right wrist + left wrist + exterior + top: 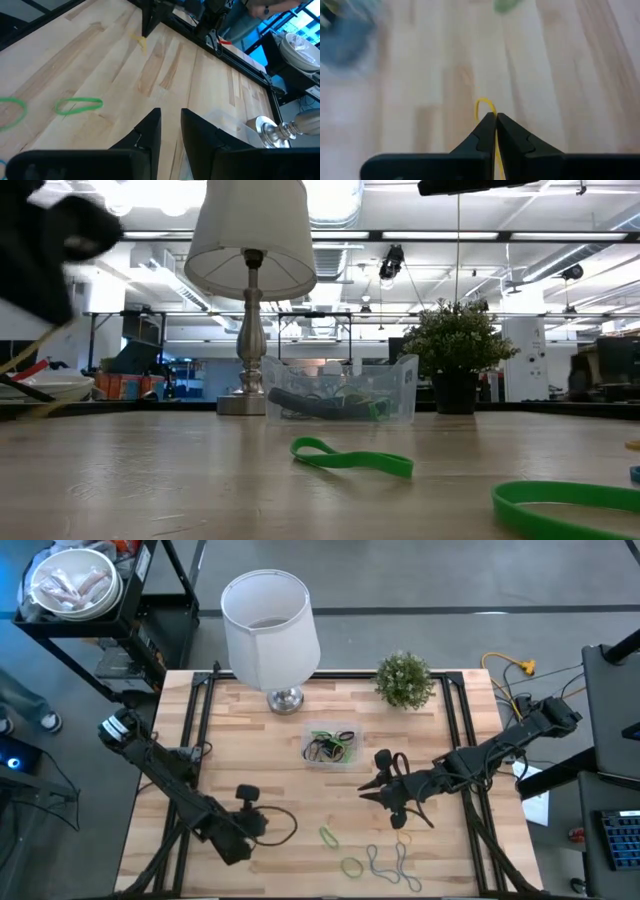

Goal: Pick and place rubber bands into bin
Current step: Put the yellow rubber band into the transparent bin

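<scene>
My left gripper (495,116) is near the table's near-left part (255,825), shut on a thin yellow rubber band (485,104). The right wrist view shows that gripper (148,31) farther off. My right gripper (170,125) is open and holds nothing; it hovers just near of the bin (372,790). The clear bin (331,747) stands mid-table with several bands inside (340,395). Green bands (330,835) (352,865) and long grey and tan loops (388,860) lie flat near the near edge. In the low view the green bands (352,459) (570,502) lie in front of the bin. My left gripper pinches the yellow rubber band between its two fingertips (487,127), coming from above and pointing down. A small loop of the band (485,104) sticks out past the tips, and a strand (496,152) runs back between the fingers. The band (140,42) hangs short below them, seemingly clear of the table.
A white lamp (268,625) and a small potted plant (404,678) stand at the far edge behind the bin. A black cable loop (285,827) lies by the left arm. Bare wood lies between the bin and the loose bands.
</scene>
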You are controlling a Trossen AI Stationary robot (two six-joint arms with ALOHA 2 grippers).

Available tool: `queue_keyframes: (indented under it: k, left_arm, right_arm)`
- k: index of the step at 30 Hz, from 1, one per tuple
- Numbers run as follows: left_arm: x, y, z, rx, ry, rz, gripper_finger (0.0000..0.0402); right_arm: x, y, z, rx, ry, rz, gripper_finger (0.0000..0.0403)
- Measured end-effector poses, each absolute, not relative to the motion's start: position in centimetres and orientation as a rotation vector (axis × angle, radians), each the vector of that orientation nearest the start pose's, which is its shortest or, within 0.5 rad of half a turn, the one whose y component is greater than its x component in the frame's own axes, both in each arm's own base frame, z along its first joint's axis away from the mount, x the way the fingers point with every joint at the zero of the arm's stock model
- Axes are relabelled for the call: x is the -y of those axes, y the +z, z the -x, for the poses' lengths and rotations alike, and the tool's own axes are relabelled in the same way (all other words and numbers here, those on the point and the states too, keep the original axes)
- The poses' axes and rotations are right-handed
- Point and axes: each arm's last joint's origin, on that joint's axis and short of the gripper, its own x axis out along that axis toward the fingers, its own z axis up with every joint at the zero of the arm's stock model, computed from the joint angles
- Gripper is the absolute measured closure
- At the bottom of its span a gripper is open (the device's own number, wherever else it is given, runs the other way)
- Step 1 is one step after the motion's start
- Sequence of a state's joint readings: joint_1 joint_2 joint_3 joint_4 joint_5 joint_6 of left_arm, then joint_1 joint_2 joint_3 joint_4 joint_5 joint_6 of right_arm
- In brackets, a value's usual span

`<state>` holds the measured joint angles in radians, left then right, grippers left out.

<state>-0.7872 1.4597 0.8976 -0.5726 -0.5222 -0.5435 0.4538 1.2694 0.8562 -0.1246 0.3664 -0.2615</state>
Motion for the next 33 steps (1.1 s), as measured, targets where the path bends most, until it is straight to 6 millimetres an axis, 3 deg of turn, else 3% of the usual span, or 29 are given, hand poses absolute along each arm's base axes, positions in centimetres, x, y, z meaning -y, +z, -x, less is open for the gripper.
queue_keyframes:
  k: [11, 19, 27, 33]
  left_arm:
    - [18.2, 23.4, -21.3, -0.661, 0.205, -0.487, 0.0401]
    - [17.6, 24.9, -22.3, -0.579, 0.317, -0.575, 0.0401]
    - [15.9, 26.1, -24.8, -0.55, 0.372, -0.647, 0.0401]
    - [13.3, 26.9, -27.2, -0.544, 0.443, -0.703, 0.0402]
  right_arm:
    - [-11.0, 26.4, -24.9, -0.482, 0.15, 0.47, 0.0333]
    - [-11.0, 26.4, -24.9, -0.481, 0.15, 0.472, 0.0339]
    - [-11.0, 26.4, -24.9, -0.481, 0.151, 0.474, 0.0339]
    - [-11.0, 26.4, -24.9, -0.481, 0.151, 0.473, 0.0339]
